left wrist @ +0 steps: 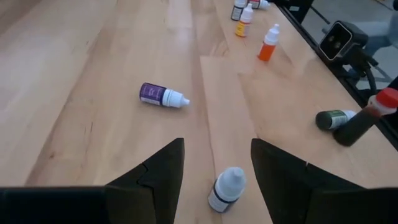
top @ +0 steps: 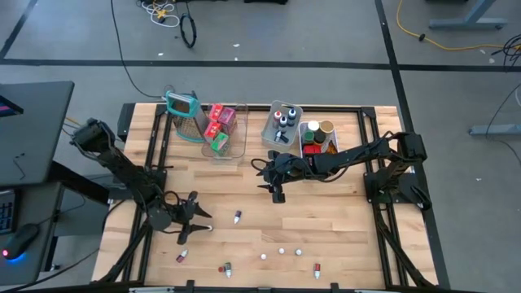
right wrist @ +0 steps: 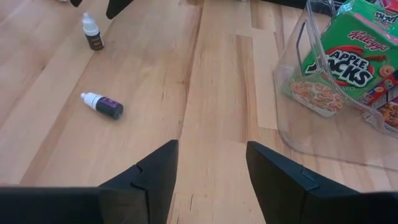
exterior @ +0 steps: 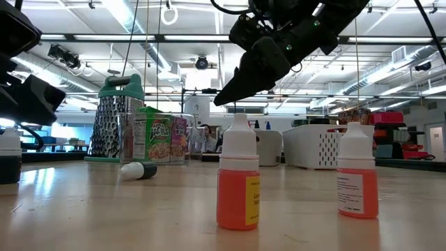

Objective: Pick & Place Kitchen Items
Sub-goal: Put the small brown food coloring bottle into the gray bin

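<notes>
Small dropper bottles lie scattered on the wooden table. My left gripper point(top: 198, 221) point(left wrist: 216, 168) is low near the table's front left and open. A dark white-capped bottle point(left wrist: 227, 188) stands upright between its fingertips, apart from both. Ahead of it a purple bottle point(left wrist: 163, 96) point(right wrist: 102, 104) lies on its side. An orange bottle point(left wrist: 268, 43) point(exterior: 238, 174) stands farther toward the right. My right gripper point(top: 275, 194) point(right wrist: 211, 168) hangs open above the table's middle, with nothing between its fingers.
At the back stand a teal-framed grater point(top: 183, 110), a clear bin point(top: 236, 146) with cereal boxes point(right wrist: 336, 68), a grey bin point(top: 270, 130) of bottles and a white bin point(top: 303, 150) of jars. More little bottles point(top: 225, 268) stand or lie along the front edge.
</notes>
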`<state>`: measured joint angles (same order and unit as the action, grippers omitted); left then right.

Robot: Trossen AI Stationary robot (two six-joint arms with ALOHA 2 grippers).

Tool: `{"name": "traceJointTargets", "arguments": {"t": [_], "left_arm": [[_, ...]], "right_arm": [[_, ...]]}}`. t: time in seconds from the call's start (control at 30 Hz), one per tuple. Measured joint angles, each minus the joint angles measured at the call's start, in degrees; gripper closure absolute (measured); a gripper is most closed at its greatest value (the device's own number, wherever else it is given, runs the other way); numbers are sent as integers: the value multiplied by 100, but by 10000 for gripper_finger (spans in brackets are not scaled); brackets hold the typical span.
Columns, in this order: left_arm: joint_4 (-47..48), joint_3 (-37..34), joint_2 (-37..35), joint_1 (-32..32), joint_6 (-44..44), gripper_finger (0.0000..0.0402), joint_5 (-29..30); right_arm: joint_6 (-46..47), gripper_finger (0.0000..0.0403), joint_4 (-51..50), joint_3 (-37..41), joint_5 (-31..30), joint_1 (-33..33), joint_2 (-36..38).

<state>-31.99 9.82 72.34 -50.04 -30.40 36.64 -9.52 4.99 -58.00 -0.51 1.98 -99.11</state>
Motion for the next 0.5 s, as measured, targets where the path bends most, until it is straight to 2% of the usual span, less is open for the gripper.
{"name": "traceJointTargets", "arguments": {"t": [0.17,0.5], "left_arm": [[-24,0,0,0,343,207,-1],[-98,2,0,0,286,207,-19]], "right_arm": [[0,201,5,0,0,0,0],[0,201,13,0,0,0,0]]}}
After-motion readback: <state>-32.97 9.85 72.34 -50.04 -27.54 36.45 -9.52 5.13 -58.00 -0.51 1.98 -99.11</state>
